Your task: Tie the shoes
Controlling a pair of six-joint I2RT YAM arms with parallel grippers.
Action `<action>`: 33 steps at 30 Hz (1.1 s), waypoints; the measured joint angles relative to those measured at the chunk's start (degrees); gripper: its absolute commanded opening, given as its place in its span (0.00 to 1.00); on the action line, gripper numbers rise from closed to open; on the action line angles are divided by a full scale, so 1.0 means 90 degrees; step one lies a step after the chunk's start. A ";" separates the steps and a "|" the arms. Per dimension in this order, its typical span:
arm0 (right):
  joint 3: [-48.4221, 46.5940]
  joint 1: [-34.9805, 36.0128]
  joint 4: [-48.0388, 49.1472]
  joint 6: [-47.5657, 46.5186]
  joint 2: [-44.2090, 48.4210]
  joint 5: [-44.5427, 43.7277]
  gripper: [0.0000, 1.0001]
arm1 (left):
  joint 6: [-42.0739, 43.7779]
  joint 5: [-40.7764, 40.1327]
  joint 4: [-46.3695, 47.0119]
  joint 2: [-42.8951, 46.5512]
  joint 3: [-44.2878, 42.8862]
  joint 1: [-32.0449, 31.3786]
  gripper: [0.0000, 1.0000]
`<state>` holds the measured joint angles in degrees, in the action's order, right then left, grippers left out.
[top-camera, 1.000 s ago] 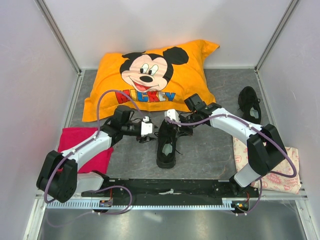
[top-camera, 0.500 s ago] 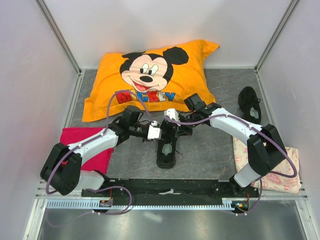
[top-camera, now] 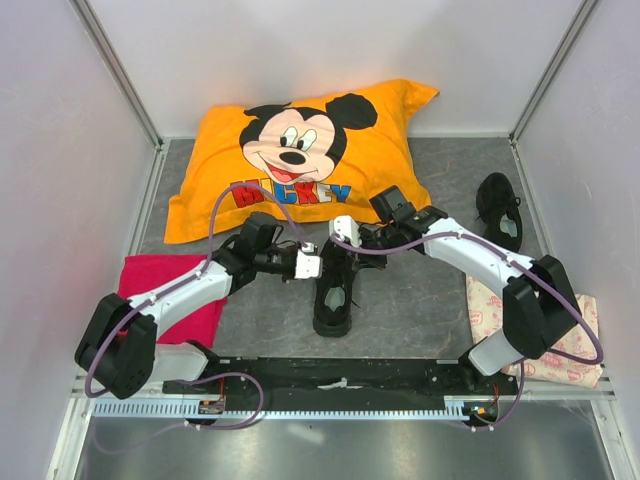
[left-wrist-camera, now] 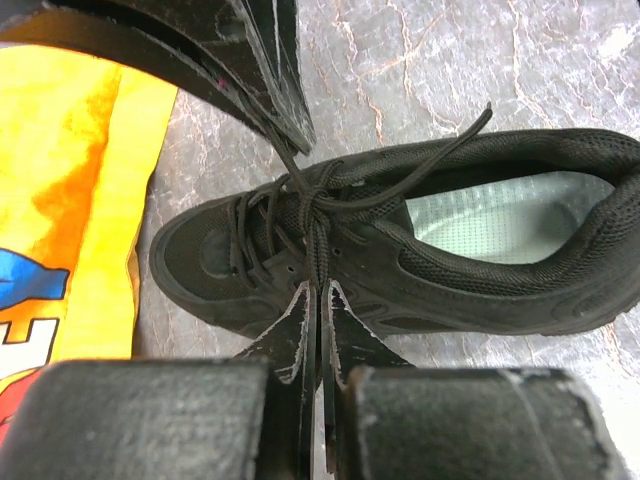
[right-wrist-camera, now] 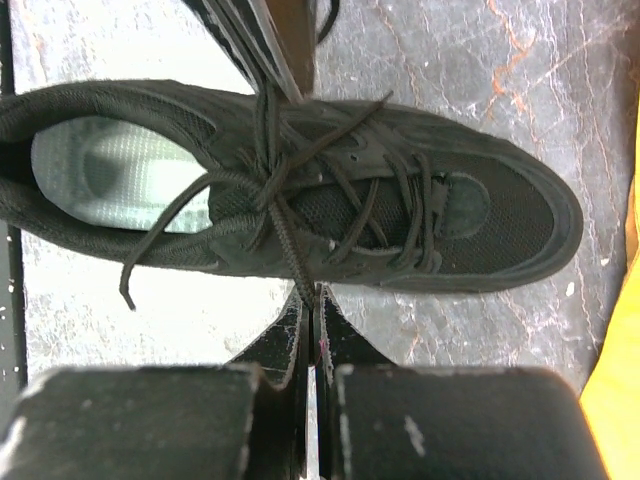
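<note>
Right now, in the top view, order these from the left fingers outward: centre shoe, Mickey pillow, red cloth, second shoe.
1. Centre shoe, between the arms, its lace pinched in the left fingers.
2. Mickey pillow, just behind.
3. Red cloth, left side, under that arm.
4. Second shoe, far right, back.

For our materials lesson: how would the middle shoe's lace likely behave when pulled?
Probably floppy: the lace curves limply over the shoe. The shoe looks light, so a hard pull may drag it across the smooth table. The lace is thin, so it may slip when gripped.
</note>
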<state>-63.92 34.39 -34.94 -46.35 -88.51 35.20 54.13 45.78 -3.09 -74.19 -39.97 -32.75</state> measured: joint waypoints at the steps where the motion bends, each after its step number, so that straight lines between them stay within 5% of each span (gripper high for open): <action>1: 0.0015 0.0000 -0.0002 -0.0002 0.0024 -0.0027 0.00 | 0.0000 -0.0041 -0.0002 0.0061 0.0046 0.0000 0.02; 33: 0.0583 -0.0124 0.0097 -0.0410 0.0379 -0.0199 0.00 | 0.0002 -0.0408 -0.0002 0.0435 0.0427 -0.0012 0.02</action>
<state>-58.67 33.28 -34.06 -50.04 -85.10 33.41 54.15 42.11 -3.11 -70.28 -36.12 -32.86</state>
